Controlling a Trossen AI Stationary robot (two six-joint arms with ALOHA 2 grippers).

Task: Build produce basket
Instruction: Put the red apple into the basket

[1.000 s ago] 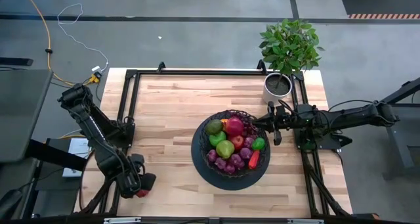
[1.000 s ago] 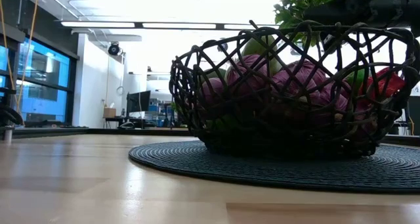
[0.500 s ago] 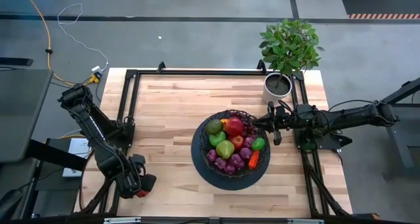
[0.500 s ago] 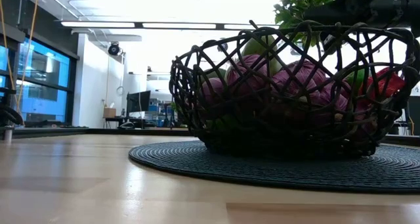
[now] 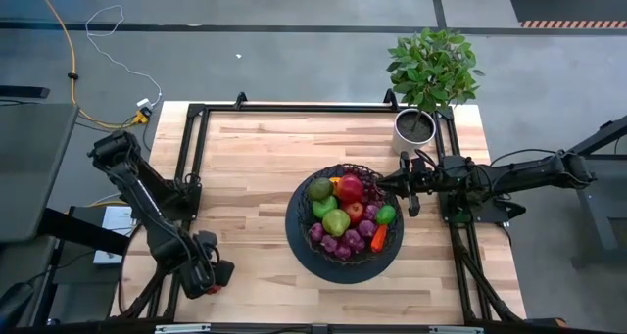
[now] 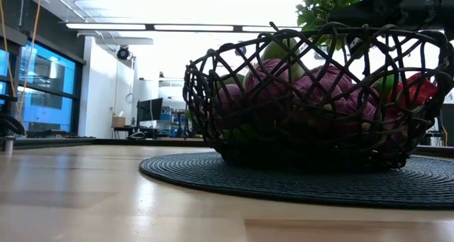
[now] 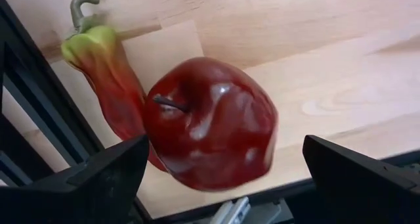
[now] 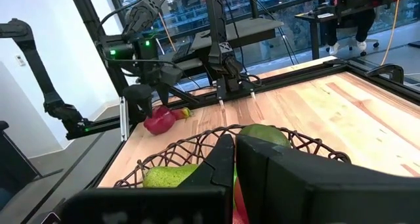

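On the wooden table [image 5: 255, 177], right of centre, the basket [image 5: 299, 202] sits on a round dark mat [image 5: 299, 246] — filled with the produce [image 5: 345, 221]: apples, grapes, a lime, a pepper. Potted plant [image 5: 431, 74] stands at the far right corner. Right gripper [image 5: 377, 184], fingers pressed together, hovers at the basket's right rim. Left gripper [image 5: 217, 283], fingers spread wide, is at the near left table edge — a red apple [image 7: 210, 132] lies between its fingers, touching a red-green pepper [image 7: 105, 66] beside the frame.
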